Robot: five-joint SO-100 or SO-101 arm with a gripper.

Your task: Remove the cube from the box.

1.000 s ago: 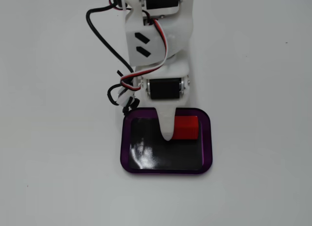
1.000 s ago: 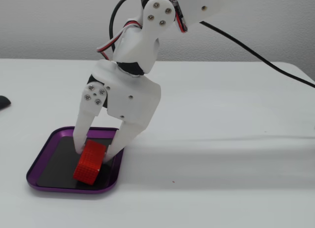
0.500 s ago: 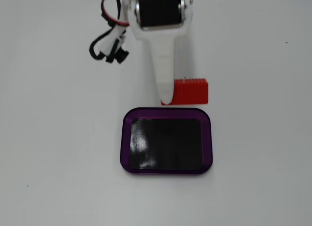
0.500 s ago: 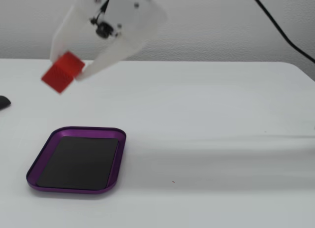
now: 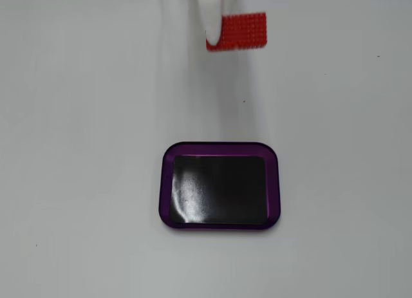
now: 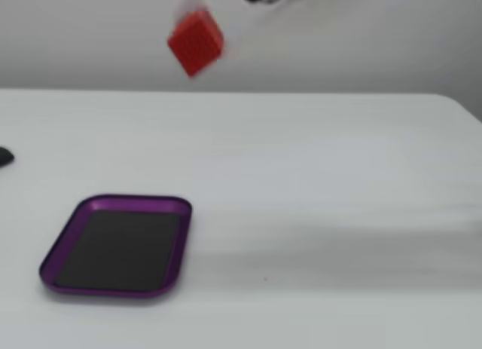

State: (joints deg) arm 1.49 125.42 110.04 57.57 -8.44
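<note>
Cube: the red cube (image 5: 237,31) hangs in the air above the tabletop's (image 5: 77,182) far edge, tilted in the side fixed view (image 6: 195,42).
Gripper: the gripper (image 5: 222,37) is mostly out of frame; one white finger (image 5: 211,18) presses the cube's left side, so it appears closed on it.
Box: the box (image 5: 166,182) sits apart on the tabletop, toward the near edge, its black floor bare (image 6: 69,240).

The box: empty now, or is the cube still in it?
Empty. The box shows only bare black floor in both fixed views; the cube hangs high above the table.
</note>
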